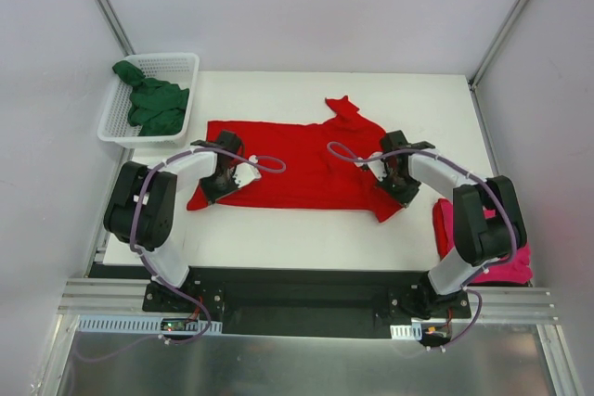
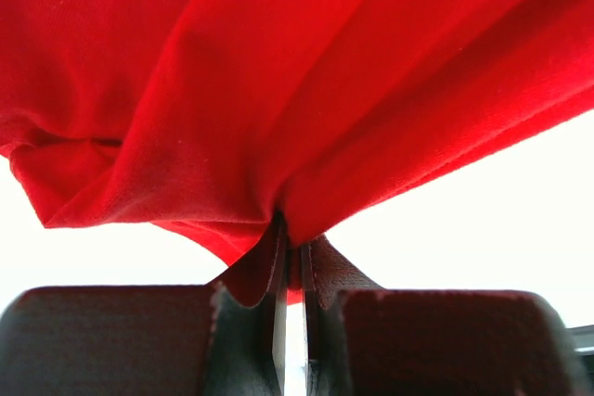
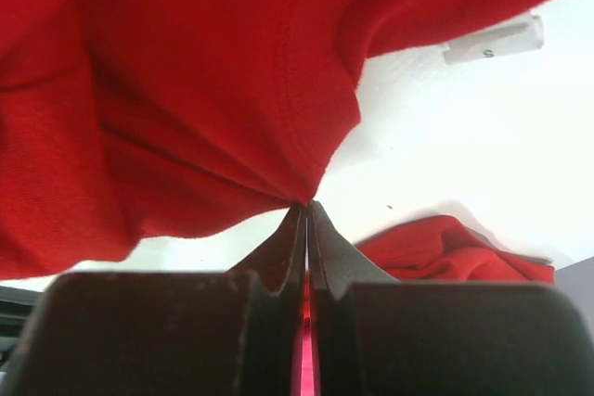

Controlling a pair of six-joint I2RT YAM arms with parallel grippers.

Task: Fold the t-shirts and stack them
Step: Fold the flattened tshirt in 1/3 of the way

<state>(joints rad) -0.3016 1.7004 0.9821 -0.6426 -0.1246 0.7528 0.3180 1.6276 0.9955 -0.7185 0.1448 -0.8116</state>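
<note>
The red t-shirt [image 1: 297, 159] lies spread on the desk [image 1: 306, 229], just right of the basket [image 1: 181, 62]. The left pincer [image 2: 290, 238] grips the shirt end nearer the basket; the right pincer [image 3: 306, 210] grips the farther end. The green t-shirt [image 1: 153, 104] lies inside the basket; the pink t-shirt [image 1: 506, 266] lies well apart from it.

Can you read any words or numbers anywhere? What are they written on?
"S": probably, it is blurred; on a small white tag beside the red t-shirt, seen in the right wrist view.
No other text can be read in any view; the white basket shows no lettering.
</note>
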